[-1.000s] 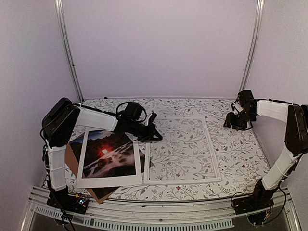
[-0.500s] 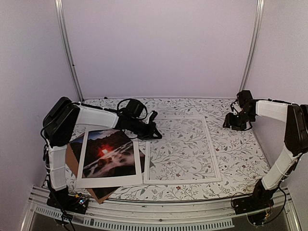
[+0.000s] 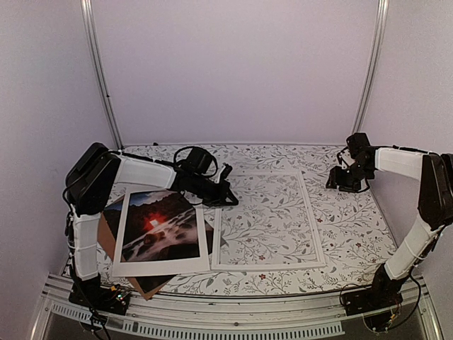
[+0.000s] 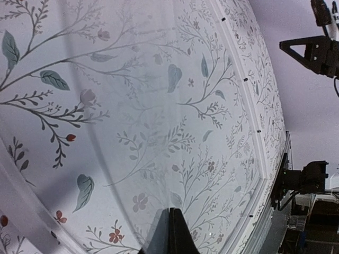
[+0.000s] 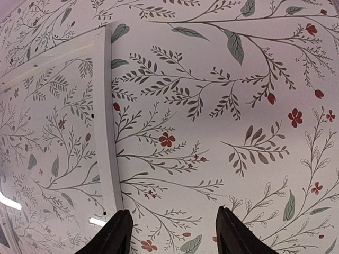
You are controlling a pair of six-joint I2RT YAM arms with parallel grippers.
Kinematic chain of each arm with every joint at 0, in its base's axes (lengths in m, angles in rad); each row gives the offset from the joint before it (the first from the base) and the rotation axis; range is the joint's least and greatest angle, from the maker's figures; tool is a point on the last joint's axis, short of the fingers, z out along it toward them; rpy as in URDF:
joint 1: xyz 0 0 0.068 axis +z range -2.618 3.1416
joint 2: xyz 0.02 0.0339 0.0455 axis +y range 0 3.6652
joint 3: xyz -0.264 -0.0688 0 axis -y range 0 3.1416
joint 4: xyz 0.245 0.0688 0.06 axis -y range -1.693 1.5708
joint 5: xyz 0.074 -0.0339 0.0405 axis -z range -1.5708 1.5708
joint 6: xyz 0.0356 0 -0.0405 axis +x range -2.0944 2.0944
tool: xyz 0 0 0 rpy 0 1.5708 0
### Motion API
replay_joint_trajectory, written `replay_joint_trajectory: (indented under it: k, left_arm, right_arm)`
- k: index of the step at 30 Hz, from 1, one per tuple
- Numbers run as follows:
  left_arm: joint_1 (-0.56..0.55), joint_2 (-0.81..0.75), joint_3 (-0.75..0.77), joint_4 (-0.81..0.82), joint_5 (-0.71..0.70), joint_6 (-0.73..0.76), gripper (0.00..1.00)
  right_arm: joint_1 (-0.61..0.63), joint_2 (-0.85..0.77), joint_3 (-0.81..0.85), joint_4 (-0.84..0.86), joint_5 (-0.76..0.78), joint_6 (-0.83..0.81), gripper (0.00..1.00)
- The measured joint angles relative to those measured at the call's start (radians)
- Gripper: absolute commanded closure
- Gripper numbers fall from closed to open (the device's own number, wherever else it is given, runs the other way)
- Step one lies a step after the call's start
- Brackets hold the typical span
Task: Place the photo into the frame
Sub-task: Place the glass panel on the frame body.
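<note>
The photo [image 3: 159, 225], dark with a red-orange glow, lies at the near left under a white mat [image 3: 163, 268]; its corners stick out from under the mat. The white frame [image 3: 316, 244] lies flat in the middle, and the floral cloth shows through its pane. My left gripper [image 3: 229, 200] is low over the frame's far left corner. In the left wrist view its fingertips [image 4: 177, 233] are pressed together with nothing seen between them, just above the pane [image 4: 175, 132]. My right gripper [image 3: 337, 181] is open and empty [image 5: 177, 233], just right of the frame's right edge [image 5: 103, 132].
A brown backing board [image 3: 105, 237] lies under the photo at the left. The floral tablecloth [image 3: 354, 227] covers the table. Metal rails [image 3: 212, 312] run along the near edge and white walls close in the sides and back.
My left gripper has hardly moved over the frame's corner. My right gripper has edged slightly left towards the frame. The photo, mat and frame have not moved.
</note>
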Motion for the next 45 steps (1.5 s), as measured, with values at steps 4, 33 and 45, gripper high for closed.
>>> replay_joint_trajectory:
  k: [4, 33, 45]
  left_arm:
    - [0.001, 0.004, 0.000, 0.000, 0.000, 0.002, 1.00]
    - [0.001, 0.018, 0.002, -0.001, -0.011, 0.004, 0.76]
    - [0.001, 0.018, 0.002, -0.009, -0.028, 0.004, 0.60]
  right_arm:
    - [0.010, 0.000, -0.002, 0.001, -0.008, 0.000, 0.42]
    - [0.155, 0.089, 0.018, 0.042, -0.045, 0.005, 0.41]
    - [0.176, 0.089, 0.021, 0.044, -0.044, 0.006, 0.41]
